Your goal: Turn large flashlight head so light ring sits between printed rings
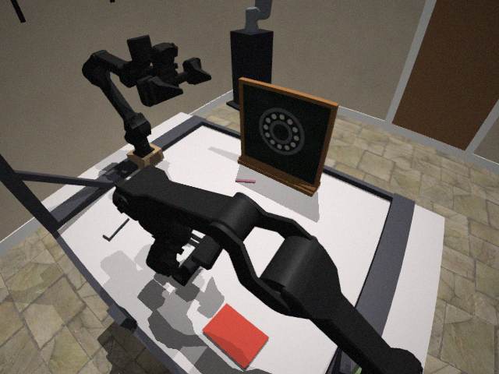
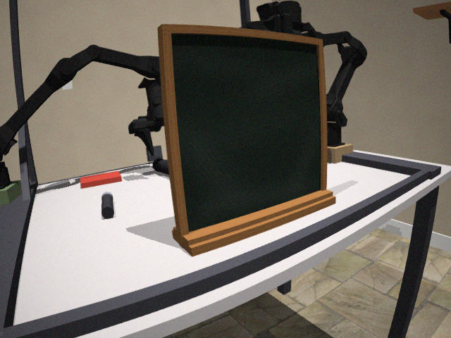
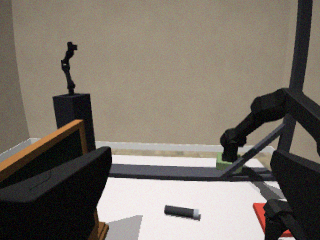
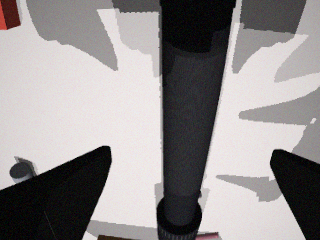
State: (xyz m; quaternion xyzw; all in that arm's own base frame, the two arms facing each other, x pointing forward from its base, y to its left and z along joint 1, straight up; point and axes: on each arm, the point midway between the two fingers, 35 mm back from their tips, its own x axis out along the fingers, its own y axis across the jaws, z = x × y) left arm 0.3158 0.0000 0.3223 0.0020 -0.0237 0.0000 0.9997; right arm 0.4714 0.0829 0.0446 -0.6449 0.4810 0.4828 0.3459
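Eleven or so light dots sit between the printed rings on the chalkboard (image 1: 310, 116) (image 2: 247, 123) in the top view. In the right wrist view, the right pincer (image 4: 192, 155) is released around the large flashlight (image 4: 187, 120); best retreat straight back, fingers wide. Left pincer (image 1: 183, 86) (image 3: 191, 155): released.

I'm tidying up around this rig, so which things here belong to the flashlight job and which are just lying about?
Part of the job:
- large flashlight
- standing board with the printed rings and light dots

Just lying about:
- red block
- small flashlight
- pink stick
- L-shaped rod
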